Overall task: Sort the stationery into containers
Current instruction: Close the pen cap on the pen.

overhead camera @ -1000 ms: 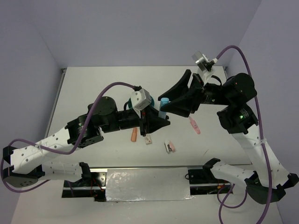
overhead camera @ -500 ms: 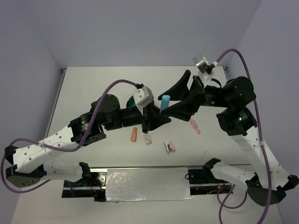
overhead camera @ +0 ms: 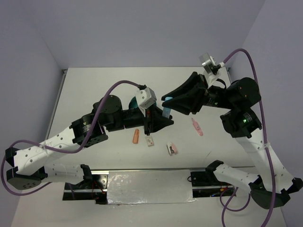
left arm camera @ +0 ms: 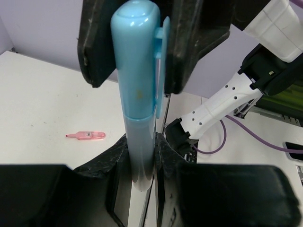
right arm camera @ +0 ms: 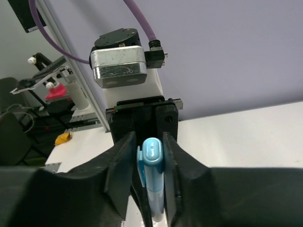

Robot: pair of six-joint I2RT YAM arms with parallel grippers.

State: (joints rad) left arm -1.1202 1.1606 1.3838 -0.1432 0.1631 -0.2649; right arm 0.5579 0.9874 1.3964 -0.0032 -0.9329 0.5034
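No readable text or labels anywhere.

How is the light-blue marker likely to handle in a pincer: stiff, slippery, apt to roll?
Likely stiff: the light-blue marker runs straight between the left pincer and right pincer without bending. Its glossy plastic looks slippery, so a loose grip may let it slide. Its side clip would probably stop it rolling far.

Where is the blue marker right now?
In the top view, the light-blue marker is near the middle, just right of the teal bowl, held by both the left claw and the right claw.
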